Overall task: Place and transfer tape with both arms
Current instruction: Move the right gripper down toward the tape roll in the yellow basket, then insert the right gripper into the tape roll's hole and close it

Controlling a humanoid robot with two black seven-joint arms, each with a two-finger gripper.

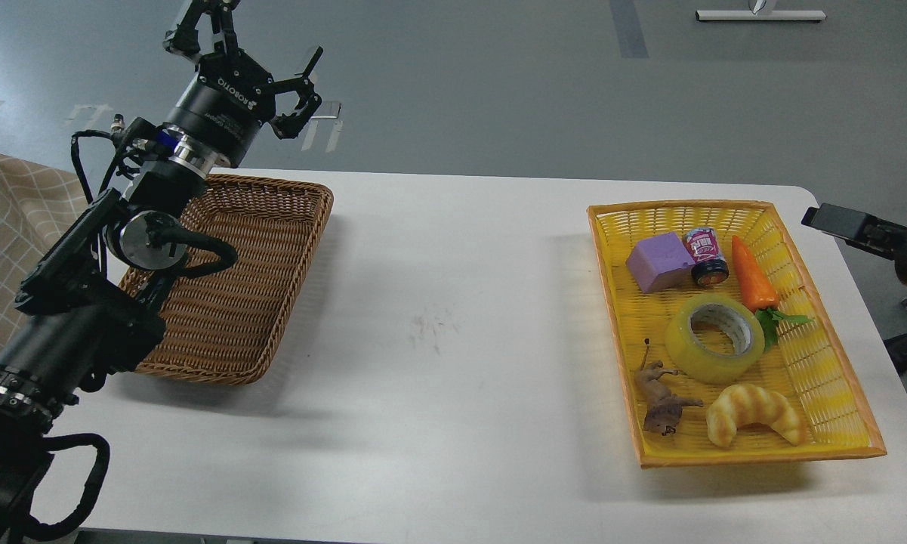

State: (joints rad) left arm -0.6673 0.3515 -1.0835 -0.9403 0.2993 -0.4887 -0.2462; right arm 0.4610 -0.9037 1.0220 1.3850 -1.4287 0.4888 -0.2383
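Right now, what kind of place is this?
Probably a robot lab test cell: a bare white table, grey floor with tape marks, and a yellow basket of toy props and a roll of tape.

Bright, even overhead light; soft shadows fall near and right of the brown basket, near and left of the yellow one, on the white surface (453,302). Focus sharp, mild glare.

Translucent yellow tape (715,338), grey-white core
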